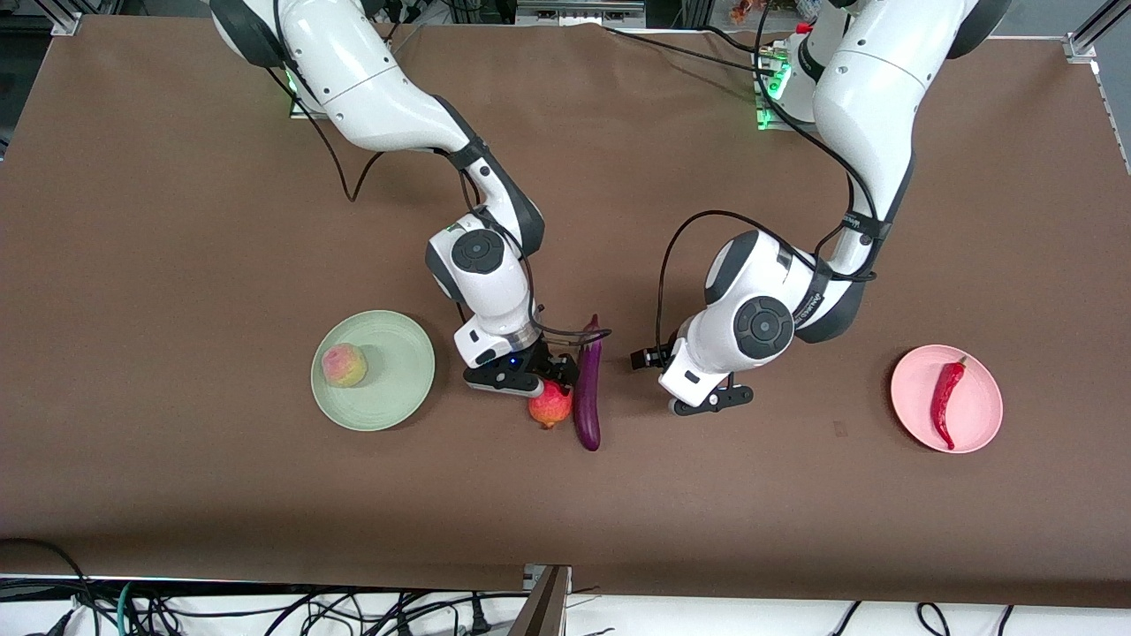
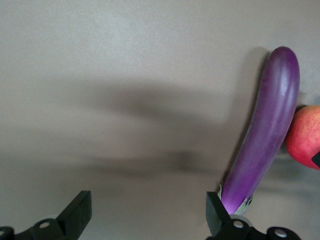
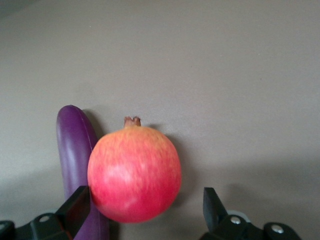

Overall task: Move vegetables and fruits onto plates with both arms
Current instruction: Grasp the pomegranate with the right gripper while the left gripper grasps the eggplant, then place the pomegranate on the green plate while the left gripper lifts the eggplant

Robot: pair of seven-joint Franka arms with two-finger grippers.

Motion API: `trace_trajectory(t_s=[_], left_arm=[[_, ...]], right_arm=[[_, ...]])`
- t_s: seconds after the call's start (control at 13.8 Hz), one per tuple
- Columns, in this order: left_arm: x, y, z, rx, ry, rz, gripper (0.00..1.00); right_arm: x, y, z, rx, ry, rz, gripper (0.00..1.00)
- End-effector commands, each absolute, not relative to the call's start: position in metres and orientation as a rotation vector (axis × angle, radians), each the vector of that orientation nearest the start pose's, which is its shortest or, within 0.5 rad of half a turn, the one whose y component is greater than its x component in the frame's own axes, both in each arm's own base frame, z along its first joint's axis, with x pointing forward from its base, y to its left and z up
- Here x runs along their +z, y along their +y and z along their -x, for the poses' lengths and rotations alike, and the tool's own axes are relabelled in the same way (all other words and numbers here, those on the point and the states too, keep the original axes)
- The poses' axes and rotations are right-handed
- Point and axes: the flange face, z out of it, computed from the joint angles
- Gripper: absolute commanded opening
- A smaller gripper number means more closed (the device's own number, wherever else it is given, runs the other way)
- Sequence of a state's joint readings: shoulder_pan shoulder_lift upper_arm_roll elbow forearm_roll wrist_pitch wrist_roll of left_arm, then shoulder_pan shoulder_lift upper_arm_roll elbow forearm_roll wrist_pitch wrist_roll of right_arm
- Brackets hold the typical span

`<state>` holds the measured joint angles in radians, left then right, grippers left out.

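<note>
Right gripper [image 1: 555, 378] sits low over the round red pomegranate with the little nub [image 1: 550, 405], fingers spread wide with the fruit between them in the right wrist view but not clamped on it yet. Left gripper [image 1: 711, 402] hovers just beside the long glossy purple eggplant [image 1: 588, 389], toward the left arm's end of the table; its fingers are apart too and hold nothing, with one fingertip [image 2: 216, 212] close by the eggplant's stem end.

Going big to small: the brown table [image 1: 177, 221] carries everything. Two large white arms reach down into the middle of it. The pale mint green round plate [image 1: 402, 375] is out toward the right arm's end, and the fuzzy yellow-pink peach [image 1: 344, 365] already rests on it. The light pink round plate [image 1: 981, 402] is toward the left arm's end with the slim curved red chili pepper [image 1: 946, 402] lying on it. Eggplant and pomegranate lie right against each other on the bare table between the two plates.

So it looks about half done: one fruit and one vegetable are plated, one of each is left. Best guess, the right arm is about to grab the pomegranate for the green plate and the left goes for the eggplant, pink plate next.
</note>
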<state>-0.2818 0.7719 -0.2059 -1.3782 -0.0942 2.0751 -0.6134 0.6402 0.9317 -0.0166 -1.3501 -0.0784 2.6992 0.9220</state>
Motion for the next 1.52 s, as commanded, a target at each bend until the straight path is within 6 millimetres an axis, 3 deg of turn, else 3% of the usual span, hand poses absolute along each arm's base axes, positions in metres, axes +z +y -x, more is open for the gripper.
trace_trajectory(t_s=[0.0, 0.29, 0.36, 0.51, 0.58, 1.01, 1.16, 1.3, 1.45], left_arm=[[0.261, -0.326, -0.658, 0.278, -0.379, 3.291, 1.00], [0.265, -0.344, -0.655, 0.327, -0.393, 3.354, 1.00], [0.267, -0.346, -0.657, 0.337, -0.415, 3.372, 1.00], [0.267, -0.352, -0.657, 0.354, -0.433, 3.394, 1.00], [0.264, -0.352, -0.657, 0.357, -0.437, 3.394, 1.00], [0.261, -0.355, -0.657, 0.402, -0.491, 3.417, 1.00], [0.262, -0.377, -0.649, 0.382, -0.497, 3.446, 1.00], [0.245, -0.414, -0.631, 0.329, -0.431, 3.455, 1.00], [0.224, -0.423, -0.630, 0.255, -0.443, 3.472, 1.00]], right_arm=[[0.199, 0.453, -0.625, -0.542, 0.293, 2.808, 1.00], [0.189, 0.449, -0.629, -0.610, 0.280, 2.756, 1.00], [0.186, 0.447, -0.630, -0.621, 0.275, 2.750, 0.95], [0.188, 0.448, -0.630, -0.645, 0.246, 2.735, 0.46], [0.188, 0.445, -0.632, -0.649, 0.238, 2.738, 0.41], [0.204, 0.431, -0.641, -0.629, 0.257, 2.773, 0.41], [0.235, 0.427, -0.643, -0.566, 0.276, 2.842, 0.41], [0.265, 0.408, -0.648, -0.454, 0.275, 2.948, 0.41], [0.287, 0.387, -0.651, -0.340, 0.243, 3.027, 0.41]])
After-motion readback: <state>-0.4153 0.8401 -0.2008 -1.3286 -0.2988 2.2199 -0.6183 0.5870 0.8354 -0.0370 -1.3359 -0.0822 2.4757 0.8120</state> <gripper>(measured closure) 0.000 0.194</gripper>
